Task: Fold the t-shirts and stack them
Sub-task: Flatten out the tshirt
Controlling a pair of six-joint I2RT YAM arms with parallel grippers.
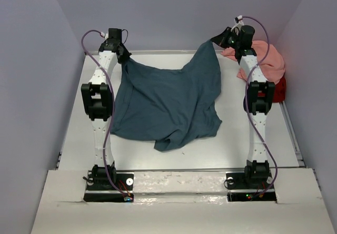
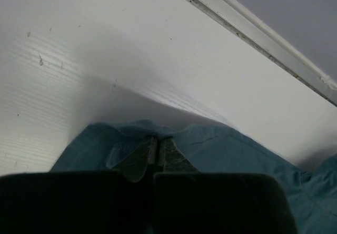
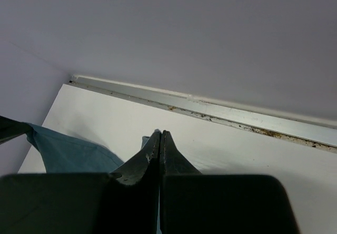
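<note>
The left gripper (image 2: pixel 158 152) sits at the bottom centre, its jaws pressed together on the edge of the teal-blue t-shirt (image 2: pixel 237 155), which spreads toward the lower right. The white table (image 2: pixel 105 50) fills the frame above. A metal rail (image 2: pixel 253 31) crosses the upper right corner.

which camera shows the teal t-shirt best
The top external view: it shows the whole teal t-shirt, its far corners pinched by the left gripper and right gripper, near edge crumpled on the table. The left wrist view shows only cloth bunched around its shut jaws; the right wrist view, a small strip at the left.
</note>
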